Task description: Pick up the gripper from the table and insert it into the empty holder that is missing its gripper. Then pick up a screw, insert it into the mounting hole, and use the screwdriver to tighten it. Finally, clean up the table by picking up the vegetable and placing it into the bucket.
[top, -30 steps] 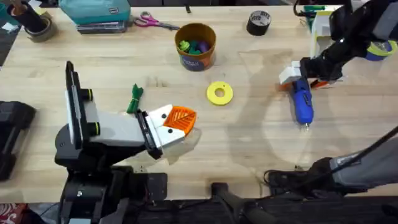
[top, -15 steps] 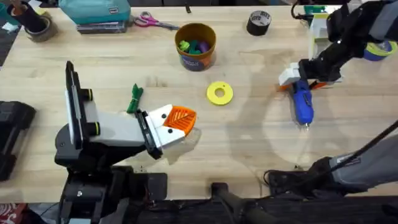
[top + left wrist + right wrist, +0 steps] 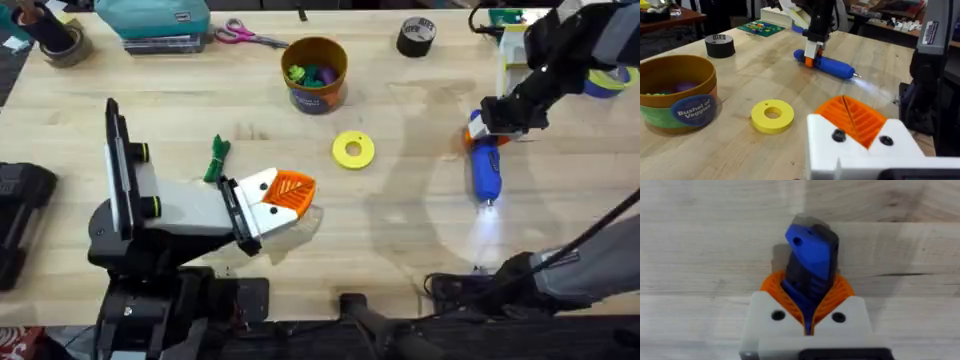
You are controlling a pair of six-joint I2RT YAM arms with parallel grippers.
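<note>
Two arms are mine at this wooden table, and the left one reaches across the near left side, its gripper held well above the board; from the left wrist view I see one white finger block with an orange ribbed pad on it, but I cannot tell whether that hand is spread or pressed together. My right gripper is down at the far right, its orange pads pinching the rear end of the blue electric screwdriver, which lies flat on the table with its thin metal bit pointing toward my bases and a bright patch of light on the wood just past the tip. Toward the far middle stands the yellow-orange bucket with a dark blue label reading "Bushel of Veggies" and coloured toys inside. Near it, between bucket and screwdriver, lies a yellow ring-shaped disc. A black tape roll sits at the far edge. Smallest, the green toy vegetable lies on the wood just beside my left arm, well apart from the bucket.
</note>
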